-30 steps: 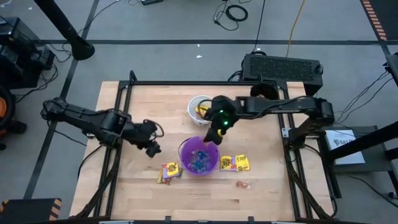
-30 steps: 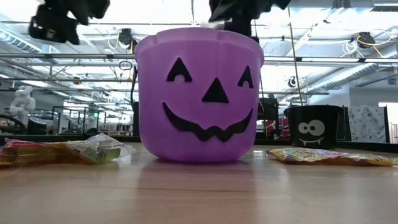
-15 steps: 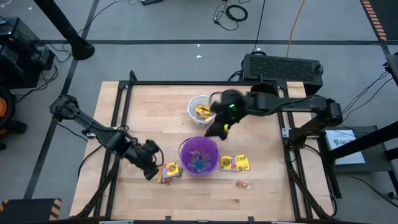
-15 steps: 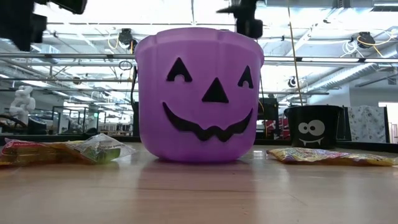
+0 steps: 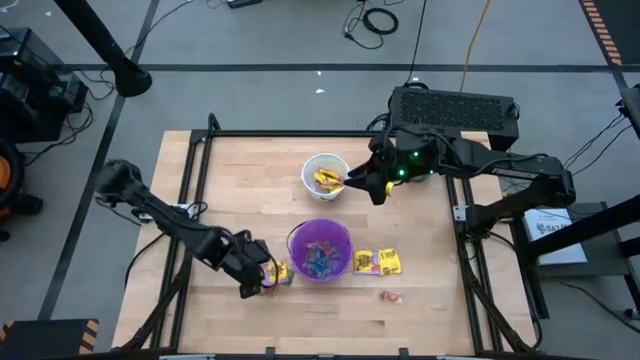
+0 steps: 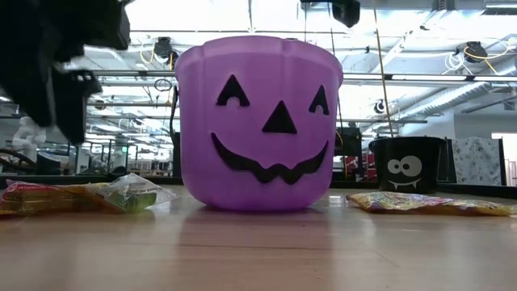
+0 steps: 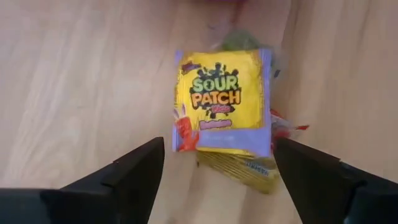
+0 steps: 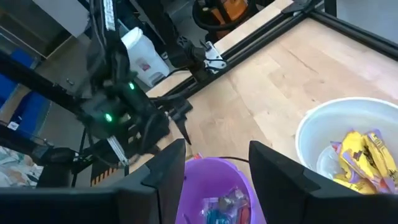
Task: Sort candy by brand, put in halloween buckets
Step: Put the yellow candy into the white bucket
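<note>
Left hand point(image 7: 214, 177) wide over yellow packet point(image 7: 222, 102) beside purple bucket point(image 5: 320, 252), lined up to grab; right hand point(image 5: 372, 186) empty, part-open near white bucket point(image 5: 322, 177).

We see a pale wooden table point(image 5: 250, 190) with a smooth, matt plank surface and visible grain. The purple plastic pumpkin-faced bucket point(image 6: 258, 121) looks smooth with a soft sheen; the white plastic round bucket point(image 5: 312, 166) and the small black plastic bucket with a painted face point(image 6: 406, 162) look alike in finish. The yellow Sour Patch packet point(image 7: 224, 99) has a glossy, crinkled film wrapper. The left tool point(image 7: 214, 171) shows 2 matt black fingers point(image 7: 127, 174).
</note>
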